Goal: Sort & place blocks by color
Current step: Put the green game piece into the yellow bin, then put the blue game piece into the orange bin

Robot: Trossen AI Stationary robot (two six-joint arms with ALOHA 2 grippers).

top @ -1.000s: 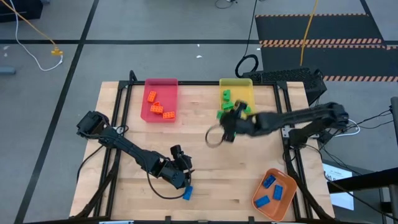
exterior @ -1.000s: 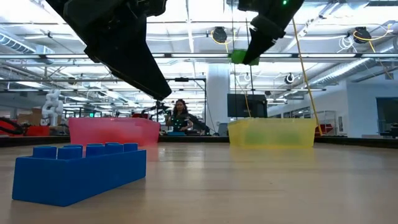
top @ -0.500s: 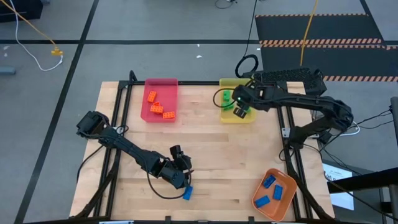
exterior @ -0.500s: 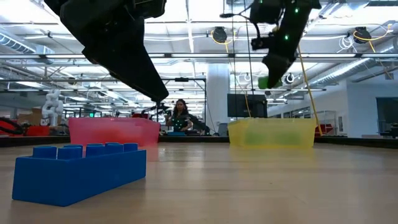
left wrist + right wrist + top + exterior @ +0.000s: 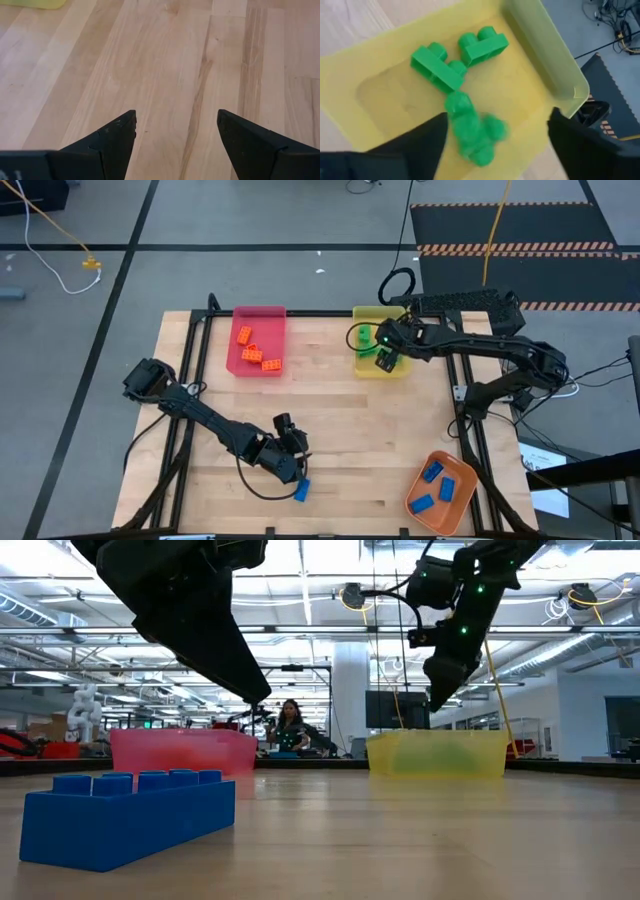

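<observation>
Wooden desk: I see pale planks carrying three trays and both arms.
Yellow tray: sits at the far edge, right of centre; I count green blocks inside it, two lying flat and a blurred green block between my right gripper's fingers, apart from both.
Right gripper: I have it hanging above the yellow tray; its fingers stand wide and hold nothing.
Pink tray: at the far edge, left of centre, holding three orange blocks.
Orange tray: at the near right corner, holding three blue blocks.
Blue block: the one piece outside a tray; it lies on the desk near the front edge, just beside my left gripper.
Left gripper: I have it low over bare planks at the near centre; the wrist view shows its fingers spread wide with only wood between them.
Room behind: I see a person in the low view, far beyond the desk.
</observation>
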